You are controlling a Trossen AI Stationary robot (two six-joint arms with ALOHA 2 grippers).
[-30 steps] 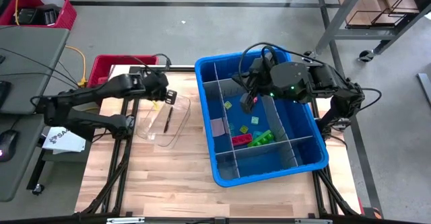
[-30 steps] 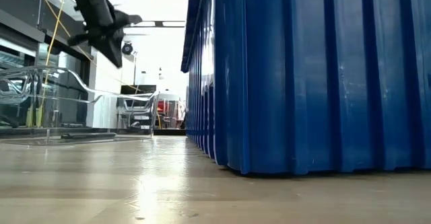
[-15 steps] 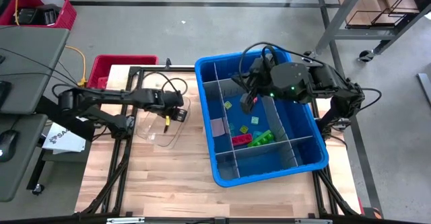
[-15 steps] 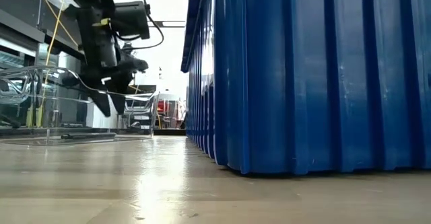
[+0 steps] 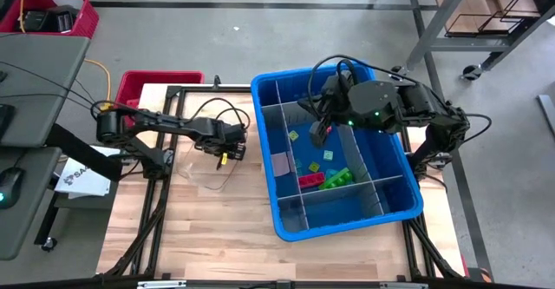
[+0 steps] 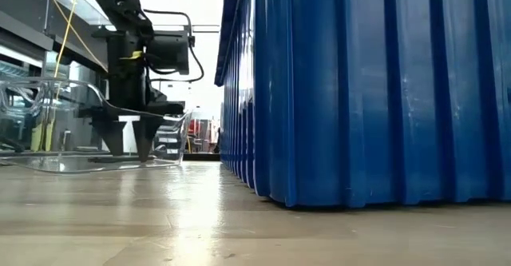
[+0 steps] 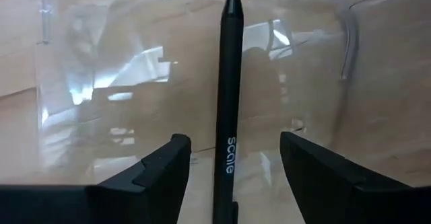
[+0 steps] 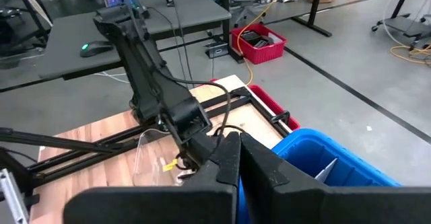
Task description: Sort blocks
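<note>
Two arms, high view: the left gripper (image 5: 227,149) hangs over a clear tray (image 5: 201,173), well to the side of the blue bin (image 5: 395,209); the right gripper (image 5: 318,131) hangs over the bin's middle compartments.
Blocks, high view: the blocks (image 5: 323,178) all lie in the bin, under and just beyond the right gripper, far from the left one; pink, green and yellow ones show among the grey dividers (image 5: 357,166).
Low view: the left gripper (image 6: 128,138) points straight down inside the tray (image 6: 48,164), its fingers apart and near the floor of it; the bin wall (image 6: 359,90) fills everything beside it.
Left wrist view: a black pen (image 7: 227,109) lies on the tray floor between the two fingers (image 7: 158,167), which stand wide on either side of it and do not touch it, so nothing is held.
Right wrist view: the right gripper (image 8: 237,158) has its fingers pressed together with nothing seen between them; the other arm (image 8: 158,96) shows farther off.
Step in hand: judged from this, no block is being handled; the left gripper is busy with the pen.
Next move: the left gripper is to close on the pen and lift it from the tray.
</note>
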